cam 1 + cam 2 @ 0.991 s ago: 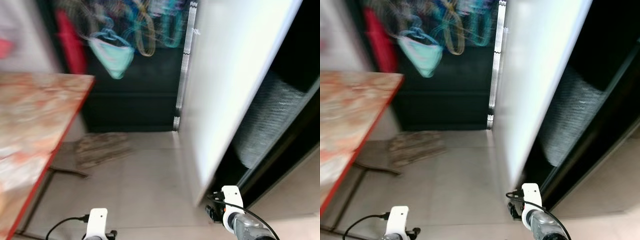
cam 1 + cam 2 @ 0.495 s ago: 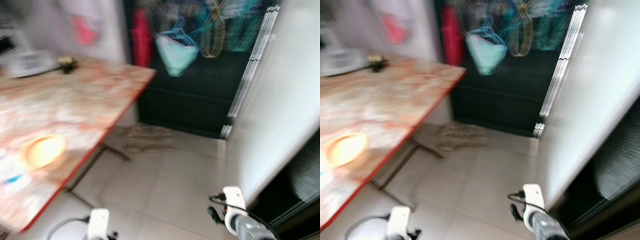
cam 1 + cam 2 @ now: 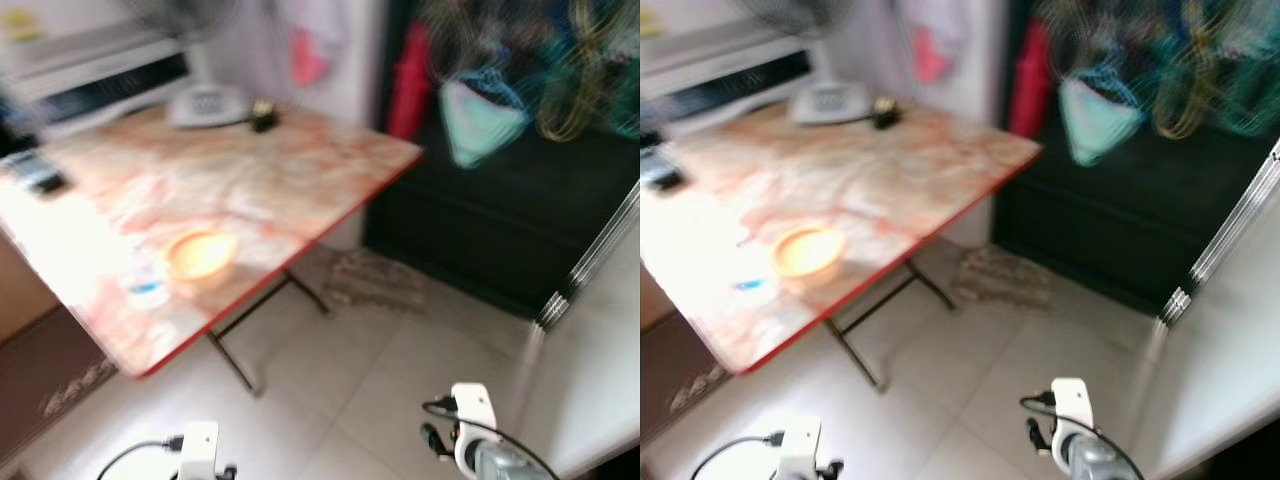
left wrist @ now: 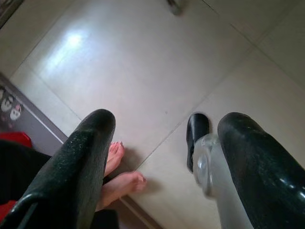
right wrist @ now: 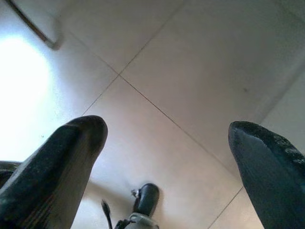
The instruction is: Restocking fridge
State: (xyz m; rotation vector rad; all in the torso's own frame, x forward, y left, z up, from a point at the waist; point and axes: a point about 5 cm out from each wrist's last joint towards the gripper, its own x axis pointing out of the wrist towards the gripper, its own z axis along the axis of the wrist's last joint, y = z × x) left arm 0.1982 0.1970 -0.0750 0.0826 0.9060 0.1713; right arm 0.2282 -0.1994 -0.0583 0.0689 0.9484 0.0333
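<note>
Our view has swung to the left since a moment ago: the tabletop (image 3: 250, 200) now takes up most of the left side, and the white fridge door (image 3: 1230, 370) that stood broad on the right has slid to the right edge. That is the camera turning, not the things moving.

Our left end effector (image 4: 167, 157) hangs low over the pale tiled floor (image 4: 143, 57), its two black fingers (image 4: 86, 157) spread apart with nothing between them. Past them we see a person's bare feet (image 4: 119, 176) on the tiles. Our right end effector (image 5: 167, 157) hangs likewise over the floor, fingers wide apart and empty.

From the head, our left wrist (image 3: 198, 447) and right wrist (image 3: 472, 420) sit at the near edge. The marbled, red-edged tabletop carries an orange bowl (image 3: 200, 255) near its near edge, a small blue-marked item (image 3: 147, 290) just left of the bowl, a dark object (image 3: 40, 180) at far left, and a white rounded thing (image 3: 208, 103) at the far side. A woven mat (image 3: 378, 282) lies on the floor beyond the tabletop. Coloured hangers (image 3: 540, 70) hang blurred against the dark far wall.
</note>
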